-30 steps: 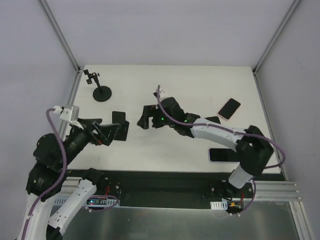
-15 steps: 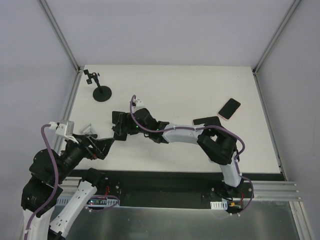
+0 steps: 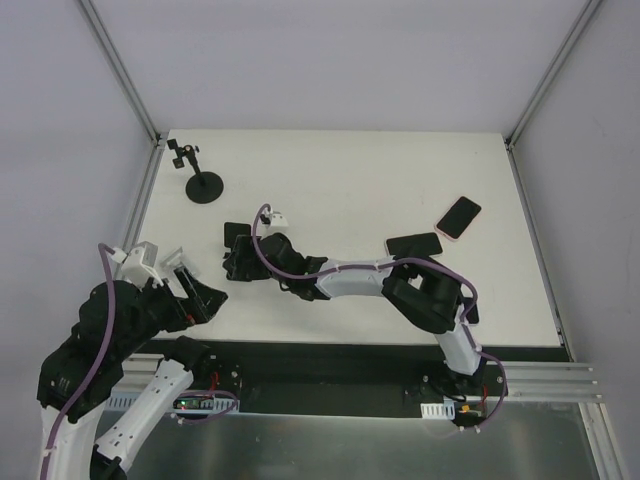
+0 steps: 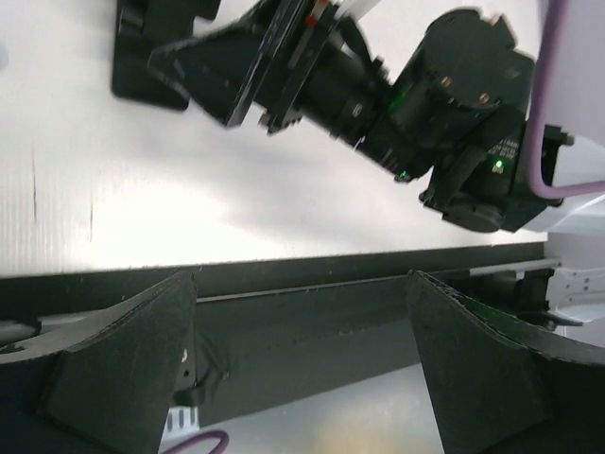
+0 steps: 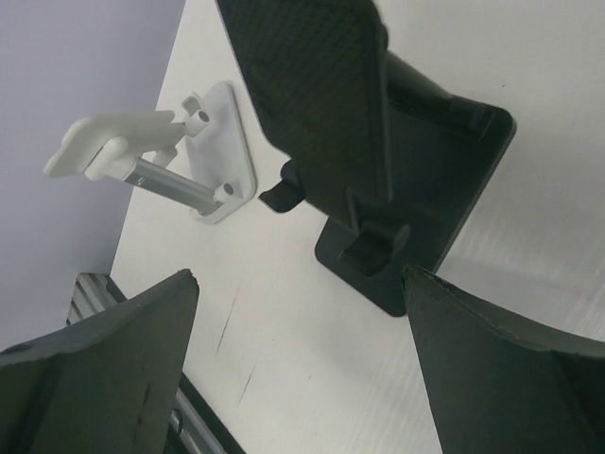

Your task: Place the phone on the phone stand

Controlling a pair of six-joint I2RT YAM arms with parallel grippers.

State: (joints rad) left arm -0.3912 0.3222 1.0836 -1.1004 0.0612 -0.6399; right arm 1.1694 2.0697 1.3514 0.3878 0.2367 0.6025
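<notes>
Reaching farther left than a second ago, the right claw (image 5: 301,279) is hovering spread wide and empty just over the black stand (image 5: 406,170), while the left claw (image 4: 301,284), also gaping, is pulling back to its near-left. The pink-edged phone (image 3: 459,217) and the black phone (image 3: 414,244) are lying flat well right of that stand.

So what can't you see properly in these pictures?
- Top view: the black stand is mostly covered by the right jaws.
- Right wrist view: the upper edge cuts off that stand's top.
- Left wrist view: the stand is cut by the top edge, with the blurred right jaws across it.
- Wrist views: neither the black phone nor the pink phone shows.
</notes>
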